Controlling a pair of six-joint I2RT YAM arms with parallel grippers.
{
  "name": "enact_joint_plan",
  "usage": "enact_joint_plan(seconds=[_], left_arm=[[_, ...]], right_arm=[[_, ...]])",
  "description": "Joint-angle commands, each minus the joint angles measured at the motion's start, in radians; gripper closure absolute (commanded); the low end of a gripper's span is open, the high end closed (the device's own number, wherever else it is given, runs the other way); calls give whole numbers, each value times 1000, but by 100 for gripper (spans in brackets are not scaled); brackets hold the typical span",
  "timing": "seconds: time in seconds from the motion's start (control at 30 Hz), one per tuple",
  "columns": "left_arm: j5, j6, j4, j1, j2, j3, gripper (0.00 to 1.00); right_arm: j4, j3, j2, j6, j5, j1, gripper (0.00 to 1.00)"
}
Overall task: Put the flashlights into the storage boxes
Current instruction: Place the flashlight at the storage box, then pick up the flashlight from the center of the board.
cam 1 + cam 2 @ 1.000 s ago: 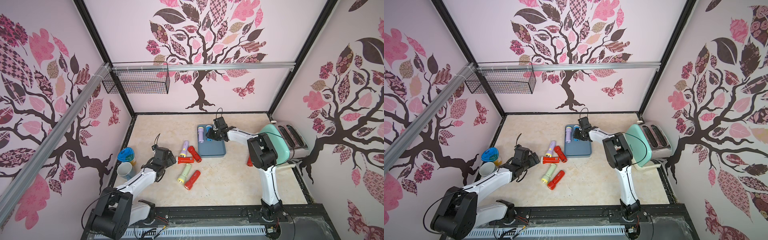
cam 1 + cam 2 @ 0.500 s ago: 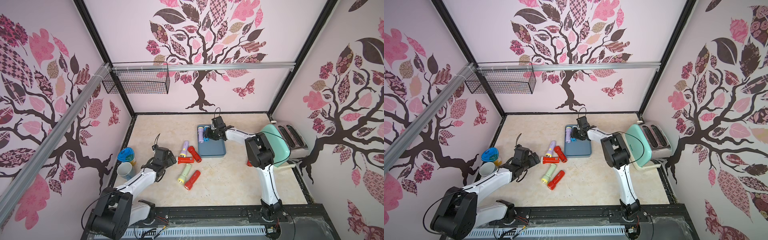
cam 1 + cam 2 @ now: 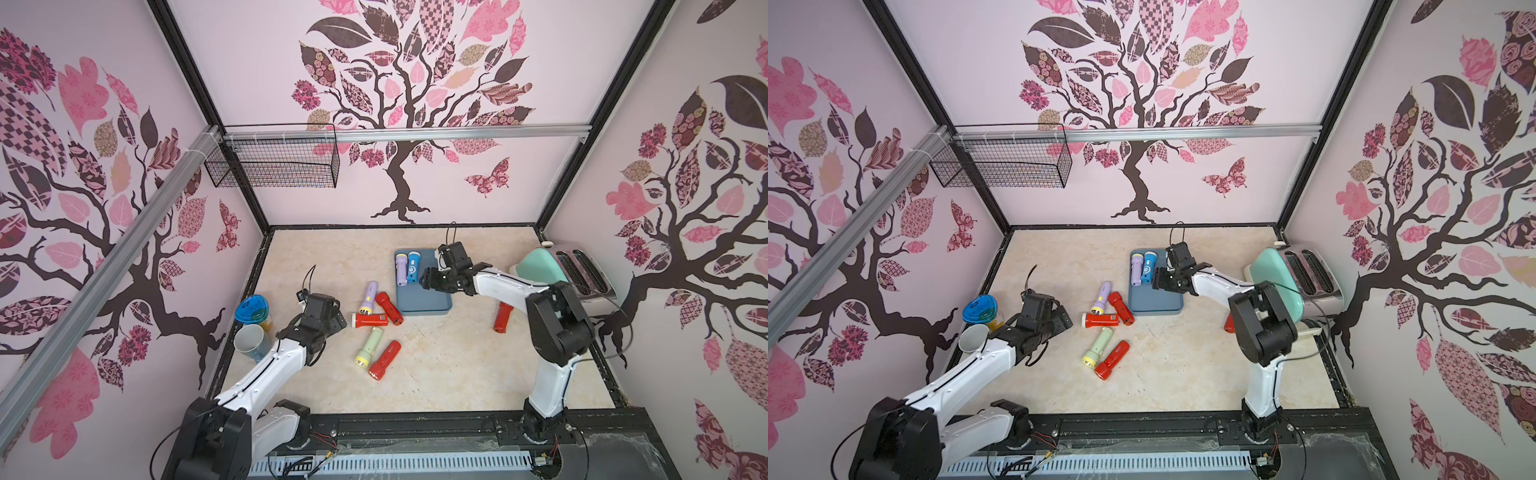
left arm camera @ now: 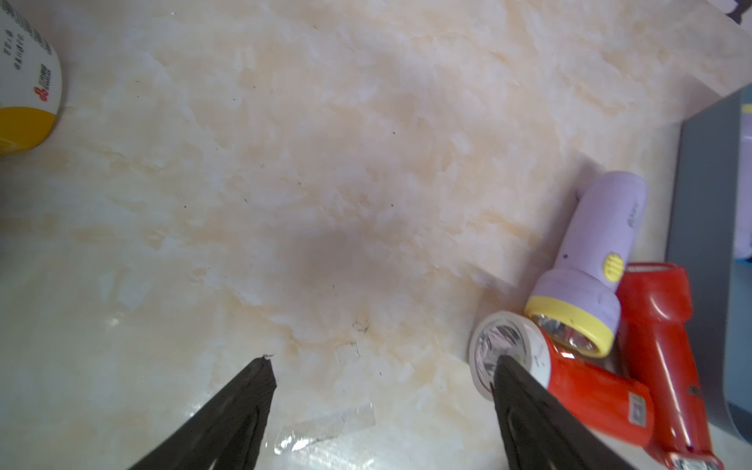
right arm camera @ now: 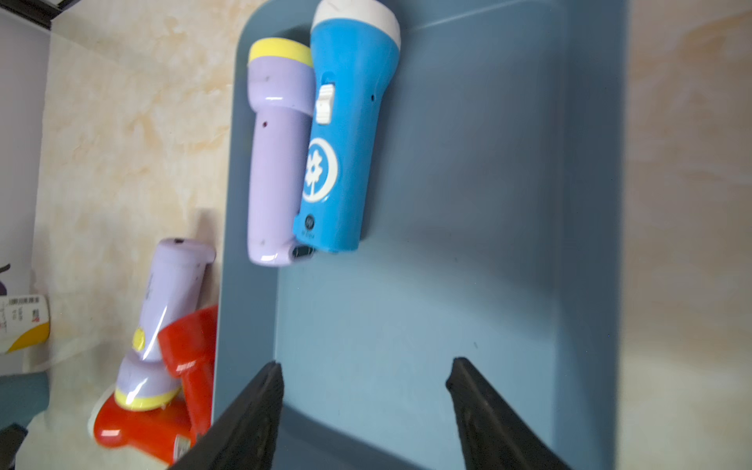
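Right fingers [image 5: 244,419] newly apart, blue flashlight [image 5: 346,142] loose in tray [image 5: 488,203] just beyond them; left fingers [image 4: 228,415] apart.

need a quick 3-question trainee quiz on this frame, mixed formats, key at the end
1. How many things lie in the grey-blue tray?
2. True or false: the right hand grips the blue flashlight.
3. The pale green flashlight has which colour as its closest neighbour? A) red B) blue C) lilac

Key:
1. Two.
2. False; the hand is open and empty over the tray.
3. A, the red flashlight lying alongside it.
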Motion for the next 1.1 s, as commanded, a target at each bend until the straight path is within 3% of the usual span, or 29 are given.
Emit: enact_joint_plan(seconds=[0.0, 0.1, 0.23, 0.37, 0.5, 1.07], left_arm=[[76, 4, -59, -97, -114, 9, 18], [94, 29, -102, -215, -167, 23, 26], [116, 52, -163, -303, -134, 46, 36], [121, 66, -186, -334, -52, 42, 39], [135, 75, -163, -336, 10, 43, 39], [194, 90, -113, -338, 281, 124, 39]], right_arm=[[9, -131, -172, -83, 49, 5, 31], [55, -304, -310, -105, 126, 5, 30], [173, -499, -483, -60, 242, 4, 28], [309, -698, -629, -50, 339, 5, 26], [401, -793, -750, -24, 387, 3, 22], [492, -870, -745, 10, 539, 4, 20]])
